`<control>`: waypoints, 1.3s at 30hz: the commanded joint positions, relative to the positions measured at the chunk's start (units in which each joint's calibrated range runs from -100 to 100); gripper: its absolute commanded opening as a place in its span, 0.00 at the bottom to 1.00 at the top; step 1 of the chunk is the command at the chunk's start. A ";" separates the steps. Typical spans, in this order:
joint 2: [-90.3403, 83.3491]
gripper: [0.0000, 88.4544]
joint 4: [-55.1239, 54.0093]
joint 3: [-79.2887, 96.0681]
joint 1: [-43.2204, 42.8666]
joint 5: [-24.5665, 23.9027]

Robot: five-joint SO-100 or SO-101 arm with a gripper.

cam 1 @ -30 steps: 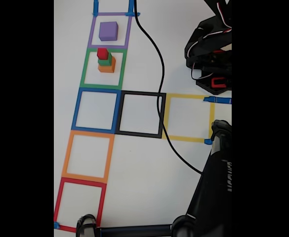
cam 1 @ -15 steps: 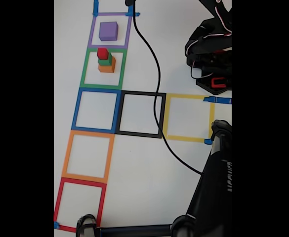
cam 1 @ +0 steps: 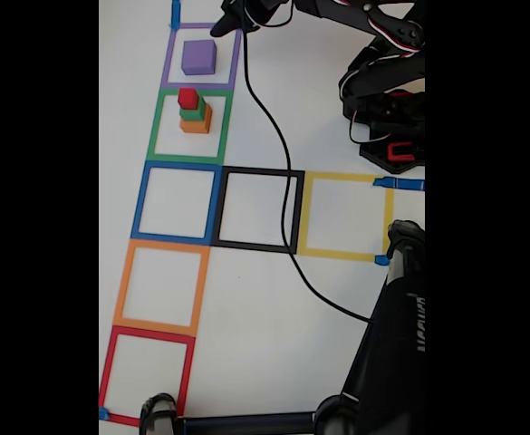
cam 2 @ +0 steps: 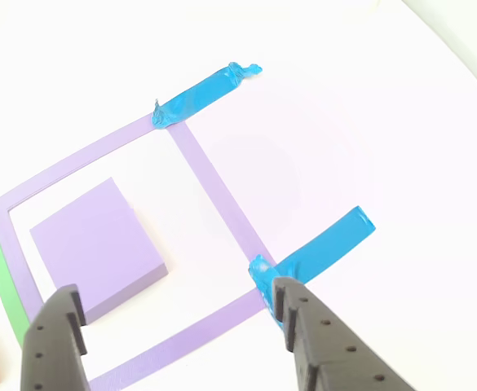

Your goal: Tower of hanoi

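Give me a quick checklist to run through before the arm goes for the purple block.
1. Gripper open: ok, fingers spread apart.
2. Purple block inside the purple square: ok.
3. Top of the purple block bare: ok.
4. Gripper centred over the block: not ok, the block sits toward the left finger in the other view.
5. Red, green and orange stack clear of the gripper: ok.
6. Black cable clear of the block: ok.
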 commanded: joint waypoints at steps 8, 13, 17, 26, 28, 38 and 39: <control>16.50 0.54 -26.65 1.19 1.56 0.00; 21.03 0.57 -36.61 3.91 1.08 0.00; 24.74 0.57 -45.27 6.46 0.12 0.00; 34.11 0.55 -59.77 8.37 -3.33 0.00; 35.88 0.54 -62.19 8.37 -4.00 0.00; 44.20 0.54 -72.23 8.64 -5.73 0.00; 45.01 0.54 -72.96 8.64 -5.73 0.00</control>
